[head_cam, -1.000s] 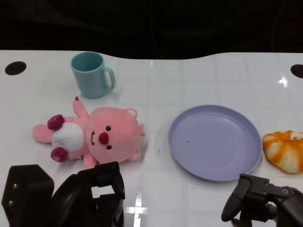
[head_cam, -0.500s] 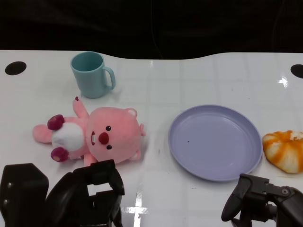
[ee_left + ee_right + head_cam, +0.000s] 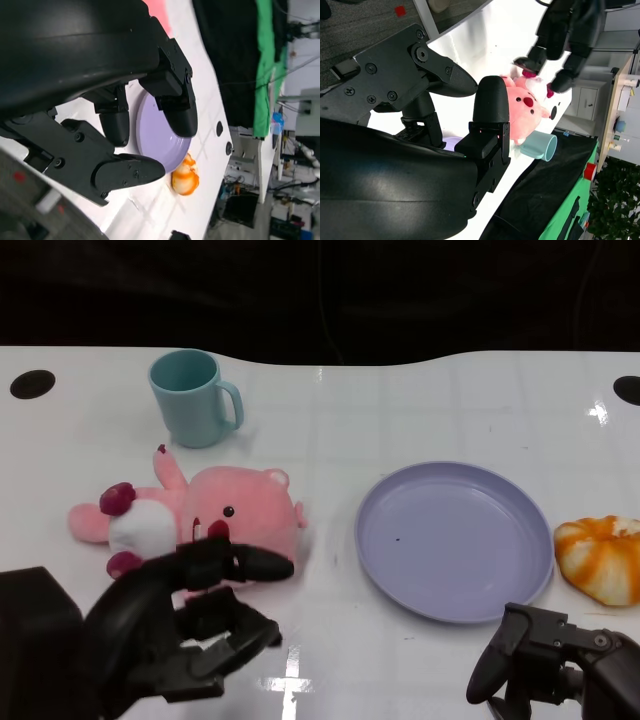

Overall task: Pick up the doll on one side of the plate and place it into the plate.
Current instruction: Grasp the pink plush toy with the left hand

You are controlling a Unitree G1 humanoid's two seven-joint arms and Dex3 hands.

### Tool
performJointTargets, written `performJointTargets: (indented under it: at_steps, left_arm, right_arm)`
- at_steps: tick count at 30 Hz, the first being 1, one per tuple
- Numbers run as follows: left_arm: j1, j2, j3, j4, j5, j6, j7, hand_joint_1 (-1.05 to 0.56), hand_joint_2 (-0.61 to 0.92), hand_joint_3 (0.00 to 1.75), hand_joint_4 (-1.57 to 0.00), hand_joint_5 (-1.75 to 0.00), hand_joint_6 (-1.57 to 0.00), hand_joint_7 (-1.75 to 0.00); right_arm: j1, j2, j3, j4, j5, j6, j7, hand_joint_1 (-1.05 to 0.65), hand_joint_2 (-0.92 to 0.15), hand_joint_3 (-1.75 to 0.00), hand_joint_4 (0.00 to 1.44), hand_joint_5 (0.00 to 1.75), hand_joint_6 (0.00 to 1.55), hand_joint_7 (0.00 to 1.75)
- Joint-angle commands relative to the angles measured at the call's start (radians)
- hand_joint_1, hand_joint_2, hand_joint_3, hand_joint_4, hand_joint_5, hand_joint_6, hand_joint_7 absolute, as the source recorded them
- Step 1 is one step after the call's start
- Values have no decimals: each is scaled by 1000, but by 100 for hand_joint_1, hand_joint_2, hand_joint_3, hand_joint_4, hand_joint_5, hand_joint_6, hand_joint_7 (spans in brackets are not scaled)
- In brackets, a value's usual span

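Pink and plush, the doll (image 3: 195,530) lies on the white worktop (image 3: 400,410) right under your left hand's fingers (image 3: 255,563), which are spread apart and holding nothing; their tips overlap its lower edge in the head view, though you cannot tell whether they touch it. Beyond those fingertips, well to their right, sits the lilac plate (image 3: 455,540). Your left hand (image 3: 175,625) hovers well above the worktop. Your right hand (image 3: 545,670) stays near the plate's front rim, fingers closed and gripping nothing. Past the doll stands a teal mug (image 3: 193,397); an orange bun (image 3: 602,557) lies beside the plate.
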Motion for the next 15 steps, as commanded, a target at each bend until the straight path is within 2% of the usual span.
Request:
performJointTargets:
  at_steps: [1, 6, 10, 15]
  left_arm:
    - [-26, 57, 9, 1, 59, -70, -25, -48, 92, 17, -35, -100, -49, -41]
    - [-57, 113, 21, -7, 112, -116, -41, -58, 92, 15, -23, -86, -42, -27]
    - [-97, 176, 29, -6, 188, -172, -56, -58, 92, 16, -17, -81, -36, -20]
    - [-159, 239, 31, 15, 292, -217, -45, -55, 92, 10, -13, -77, -34, -15]
  right_arm:
    - [-4, -7, 0, -2, 0, 2, -1, -20, -53, -110, 65, 173, 59, 143]
    - [-9, -7, -1, 2, 4, 3, 1, -20, -54, -110, 65, 173, 59, 142]
    - [-10, -6, 0, 6, 1, -4, -1, -20, -54, -110, 65, 173, 59, 142]
    - [-7, -5, -3, 5, 9, 0, 0, -20, -54, -109, 65, 173, 59, 142]
